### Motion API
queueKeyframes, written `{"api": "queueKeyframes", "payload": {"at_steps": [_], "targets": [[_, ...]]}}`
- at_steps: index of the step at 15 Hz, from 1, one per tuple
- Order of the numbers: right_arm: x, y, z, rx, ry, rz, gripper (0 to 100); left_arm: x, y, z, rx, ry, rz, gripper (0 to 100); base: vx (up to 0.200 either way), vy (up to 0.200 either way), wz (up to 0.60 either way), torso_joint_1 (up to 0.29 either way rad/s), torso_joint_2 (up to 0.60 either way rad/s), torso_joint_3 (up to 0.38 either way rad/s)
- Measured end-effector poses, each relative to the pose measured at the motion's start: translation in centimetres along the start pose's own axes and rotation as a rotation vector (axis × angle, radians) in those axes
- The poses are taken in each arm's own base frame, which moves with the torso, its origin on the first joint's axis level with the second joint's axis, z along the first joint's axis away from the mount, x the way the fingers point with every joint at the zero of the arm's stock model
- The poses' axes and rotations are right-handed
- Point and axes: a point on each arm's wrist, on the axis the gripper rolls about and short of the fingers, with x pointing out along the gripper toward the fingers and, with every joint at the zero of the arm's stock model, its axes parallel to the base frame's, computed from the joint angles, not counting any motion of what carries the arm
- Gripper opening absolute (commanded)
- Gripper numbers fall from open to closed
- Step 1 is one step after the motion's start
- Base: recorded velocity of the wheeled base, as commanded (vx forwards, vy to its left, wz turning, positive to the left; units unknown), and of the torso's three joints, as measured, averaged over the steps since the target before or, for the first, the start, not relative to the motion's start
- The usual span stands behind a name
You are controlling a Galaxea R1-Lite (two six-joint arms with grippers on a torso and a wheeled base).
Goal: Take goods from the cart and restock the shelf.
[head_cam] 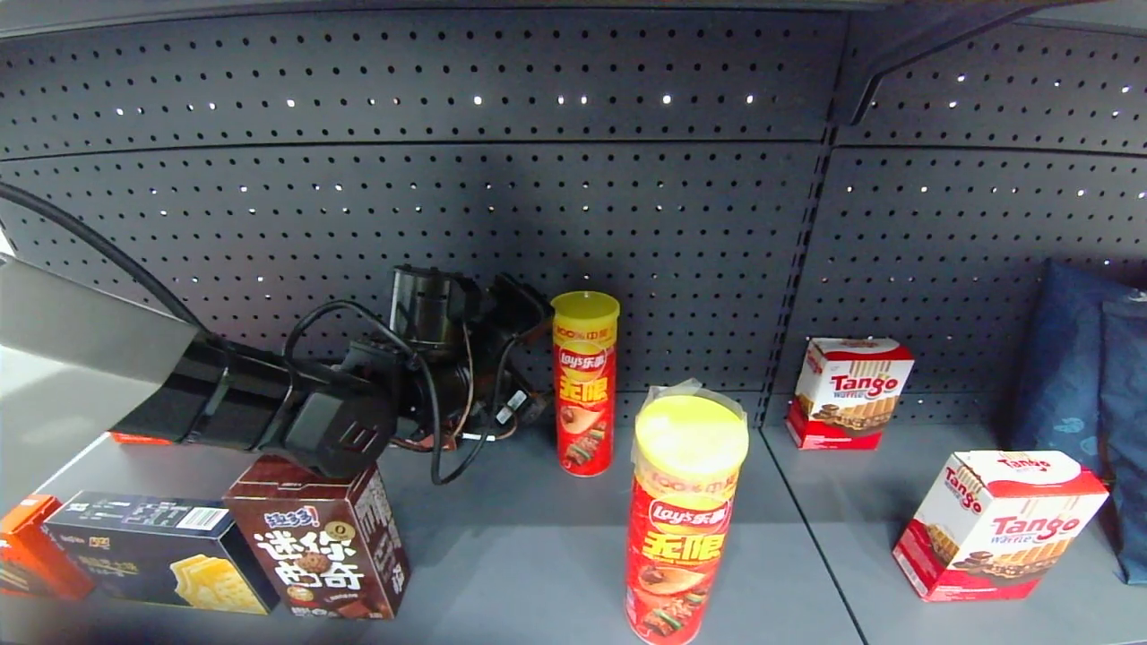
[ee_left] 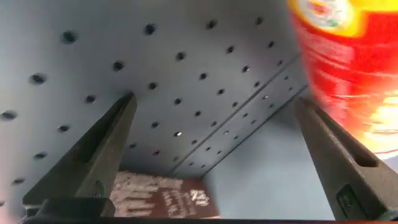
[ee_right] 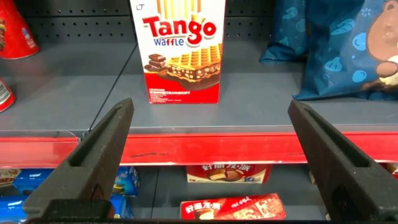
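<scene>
Shelf [head_cam: 520, 546] holds chip cans [head_cam: 585, 394] and wafer boxes [head_cam: 849, 392]; left gripper [ee_left: 214, 99] and right gripper [ee_right: 211, 104] fingers spread apart.

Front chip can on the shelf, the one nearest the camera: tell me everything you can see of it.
The front chip can is a tall cylinder, likely cardboard, with a red printed body showing food pictures and a yellow, plastic-looking lid. Crumpled clear film sticks up behind the lid. It stands upright on the grey shelf, near the front edge, ahead of and to the right of a second matching can. Nothing touches it but the shelf.
</scene>
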Motion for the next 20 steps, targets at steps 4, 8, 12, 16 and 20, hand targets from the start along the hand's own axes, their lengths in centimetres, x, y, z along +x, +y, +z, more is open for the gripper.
{"api": "queueKeyframes", "payload": {"at_steps": [4,8,12,16,20], "targets": [[0.0,0.0,0.0,0.000,0.000,0.000,100,0.4,-0.3,-0.4,0.000,0.014,-0.008,100,0.000,0.000,0.00,0.000,0.00,0.000],[0.0,0.0,0.0,-0.001,0.000,0.000,100,0.8,-1.2,-0.4,-0.009,0.020,-0.025,100,0.000,0.000,0.00,0.000,0.00,0.000],[0.0,0.0,0.0,0.000,0.000,0.000,100,1.0,-1.7,-0.3,-0.006,0.020,-0.034,100,0.000,0.000,0.00,0.000,0.00,0.000],[0.0,0.0,0.0,0.000,0.000,0.000,100,1.0,-2.1,-0.1,0.000,0.018,-0.045,100,0.000,0.000,0.00,0.000,0.00,0.000],[0.0,0.0,0.0,-0.001,0.000,0.000,100,1.0,-2.4,0.1,0.003,0.014,-0.052,100,0.000,0.000,0.00,0.000,0.00,0.000]]}}
